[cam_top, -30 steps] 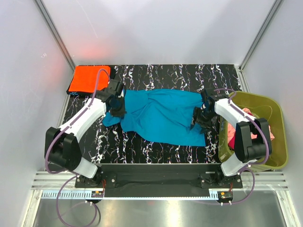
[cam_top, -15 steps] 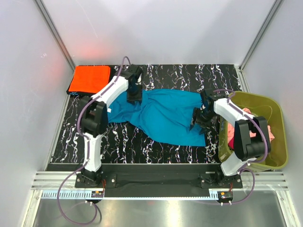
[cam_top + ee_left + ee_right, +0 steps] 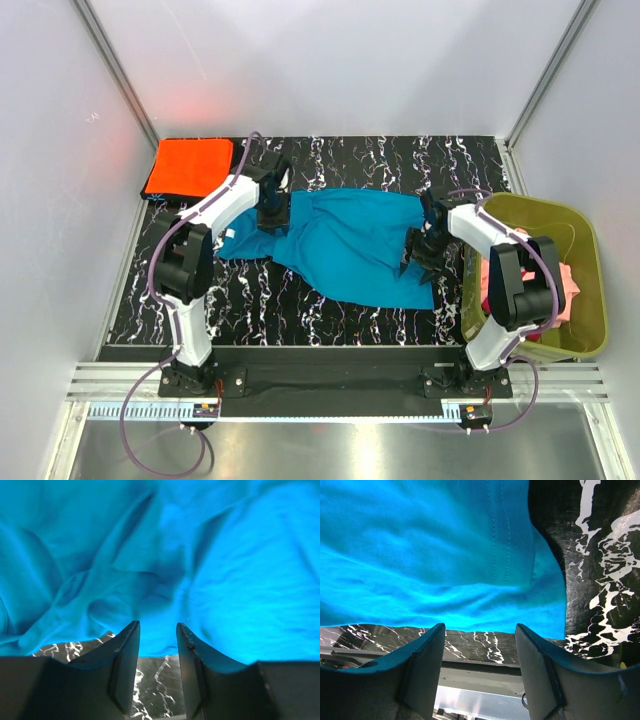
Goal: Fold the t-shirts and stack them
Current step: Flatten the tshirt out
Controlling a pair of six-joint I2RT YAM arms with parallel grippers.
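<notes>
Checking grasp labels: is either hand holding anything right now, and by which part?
Nothing is held. The left hand and right hand both stand open at the teal t-shirt edges, with loose cloth and table showing between the fingers.

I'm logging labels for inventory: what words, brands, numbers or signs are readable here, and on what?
None readable: teal-blue cloth t-shirt, folded bright orange t-shirt and olive-green plastic bin show no print.
Pale strip at the near edge: fine marks, too small to read.
</notes>
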